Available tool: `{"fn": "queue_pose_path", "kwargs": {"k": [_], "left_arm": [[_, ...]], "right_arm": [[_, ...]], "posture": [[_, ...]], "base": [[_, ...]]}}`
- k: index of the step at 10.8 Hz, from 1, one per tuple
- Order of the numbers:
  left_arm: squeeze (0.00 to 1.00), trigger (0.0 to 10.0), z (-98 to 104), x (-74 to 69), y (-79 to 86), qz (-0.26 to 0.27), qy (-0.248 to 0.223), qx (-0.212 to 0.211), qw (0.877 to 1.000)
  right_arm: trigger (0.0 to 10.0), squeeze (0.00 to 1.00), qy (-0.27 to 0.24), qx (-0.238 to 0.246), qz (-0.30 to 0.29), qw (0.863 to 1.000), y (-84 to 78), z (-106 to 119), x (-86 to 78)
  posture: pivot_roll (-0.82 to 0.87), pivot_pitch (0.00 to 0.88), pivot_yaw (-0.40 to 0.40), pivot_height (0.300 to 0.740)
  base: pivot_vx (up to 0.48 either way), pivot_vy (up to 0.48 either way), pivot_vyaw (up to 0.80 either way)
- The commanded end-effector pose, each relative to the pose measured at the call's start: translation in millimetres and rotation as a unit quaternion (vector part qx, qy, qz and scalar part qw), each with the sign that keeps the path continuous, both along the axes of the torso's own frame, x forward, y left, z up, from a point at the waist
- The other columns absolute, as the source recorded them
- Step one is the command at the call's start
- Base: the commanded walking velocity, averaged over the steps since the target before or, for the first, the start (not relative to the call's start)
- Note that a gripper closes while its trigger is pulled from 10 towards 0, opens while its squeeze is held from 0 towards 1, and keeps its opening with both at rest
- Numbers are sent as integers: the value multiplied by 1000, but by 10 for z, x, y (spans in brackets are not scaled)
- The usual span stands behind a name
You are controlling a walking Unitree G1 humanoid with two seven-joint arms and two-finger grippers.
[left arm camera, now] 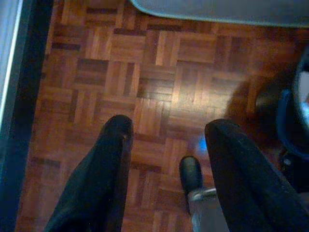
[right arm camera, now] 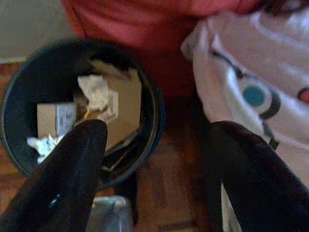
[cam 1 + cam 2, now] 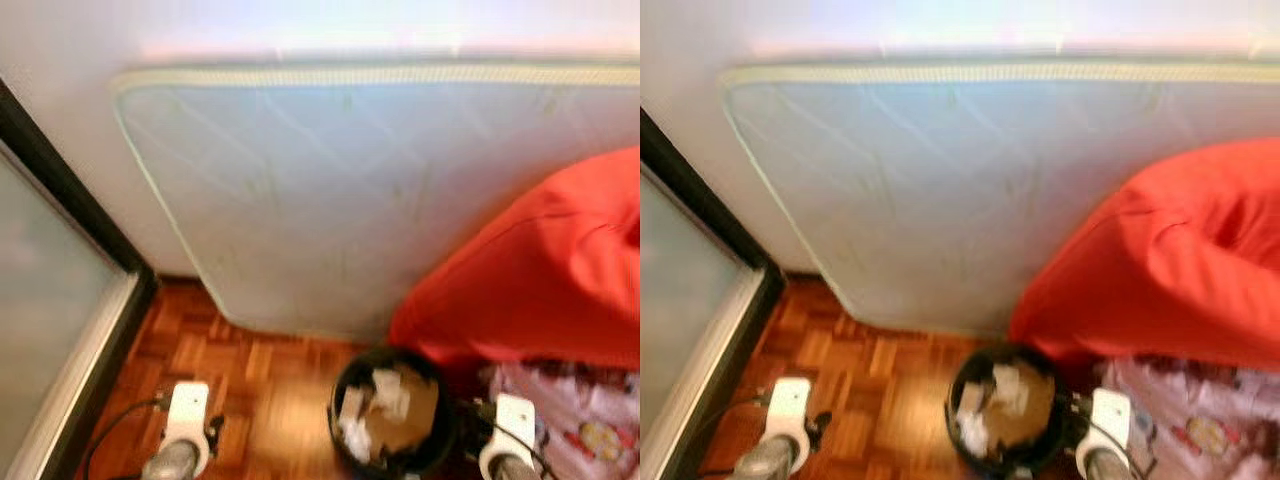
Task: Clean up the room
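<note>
Below, black bin (image 3: 392, 412) on parquet floor (image 3: 250, 385) holds crumpled paper (image 2: 98, 92), cardboard (image 2: 54, 120). Left pincer (image 1: 166, 145) open, empty; right pincer (image 2: 159, 145) open, empty.

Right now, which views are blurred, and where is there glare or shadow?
Both eye views are soft with motion blur; the wall above the mattress is washed out. Left wrist view: sharper, glare on the parquet floor. Right wrist view: the bin interior is dark.

No legible text, labels or signs.
</note>
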State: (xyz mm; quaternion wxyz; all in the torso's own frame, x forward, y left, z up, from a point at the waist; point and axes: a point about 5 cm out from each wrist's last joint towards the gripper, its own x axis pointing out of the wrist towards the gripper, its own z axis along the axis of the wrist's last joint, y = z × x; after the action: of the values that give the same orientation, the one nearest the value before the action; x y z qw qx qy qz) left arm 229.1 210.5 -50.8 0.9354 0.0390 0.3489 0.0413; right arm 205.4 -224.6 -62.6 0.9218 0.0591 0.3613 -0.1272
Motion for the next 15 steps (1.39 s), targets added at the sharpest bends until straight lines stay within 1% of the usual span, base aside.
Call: {"fn": "queue_pose_path", "kwargs": {"k": [1,2,3,5,6,8,10,11,15], "left_arm": [[0,10000,-57,-61,-20,7,23,-1,1000],[0,10000,-73,-75,-44,8,28,-2,1000],[0,10000,-107,-118,-73,7,39,-1,999],[0,10000,-133,-161,-81,5,43,-4,999],[0,10000,-146,-189,-66,2,47,-3,999],[0,10000,-147,-195,-57,-11,49,2,999],[0,10000,-146,-190,-68,-16,50,2,999],[0,10000,-144,-178,-99,-23,48,1,999],[0,10000,-159,-199,-126,-26,50,-1,998]], "right_arm": [[10000,0,6,-1,12,1000,21,-11,-7],[10000,0,6,0,12,1000,24,-4,9],[10000,0,14,4,11,1000,46,-20,-2],[10000,0,30,13,24,999,141,-90,-90],[10000,0,44,17,31,998,190,-140,-169],[10000,0,54,19,31,998,216,-182,-245],[10000,0,57,18,34,998,222,-191,-262],[10000,0,57,19,34,998,223,-191,-263],[10000,0,59,17,39,997,223,-194,-268]], "posture": [[22,41,17,740],[17,30,14,740],[8,21,12,740],[14,22,12,740],[11,25,15,740],[-1,27,29,740],[-10,25,31,740],[-12,21,32,740],[-15,26,25,740]], "base": [[0,0,0],[0,0,0],[0,0,0],[0,0,0],[0,0,0],[0,0,0],[0,0,0],[0,0,0],[0,0,0]]}}
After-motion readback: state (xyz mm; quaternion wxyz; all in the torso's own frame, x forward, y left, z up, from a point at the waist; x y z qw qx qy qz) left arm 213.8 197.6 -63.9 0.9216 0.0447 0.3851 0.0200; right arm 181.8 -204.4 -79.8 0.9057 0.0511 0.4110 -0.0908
